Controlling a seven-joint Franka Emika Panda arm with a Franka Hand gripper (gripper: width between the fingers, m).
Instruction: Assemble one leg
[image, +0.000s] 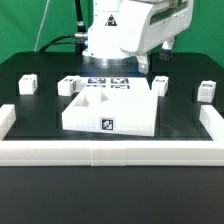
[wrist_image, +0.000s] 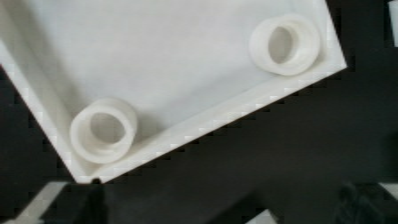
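Four small white legs stand on the black table in the exterior view: one at the far left (image: 27, 84), one left of centre (image: 70, 86), one right of centre (image: 160, 83) and one at the far right (image: 205, 90). The large white square slab (image: 105, 110) lies in the middle with a tag on its front edge. My gripper (image: 106, 68) hangs over the table just off the slab's back right corner, apart from every leg. In the wrist view the slab (wrist_image: 178, 80) shows two round corner recesses. My gripper (wrist_image: 222, 205) is open and empty, its dark fingers (wrist_image: 63, 205) spread wide. The tip of a leg shows at the bottom edge of the wrist view.
The marker board (image: 106, 82) lies behind the slab under the arm. A low white wall (image: 100, 152) runs along the front and turns up at both sides, on the exterior view's left (image: 8, 118) and right (image: 212, 122).
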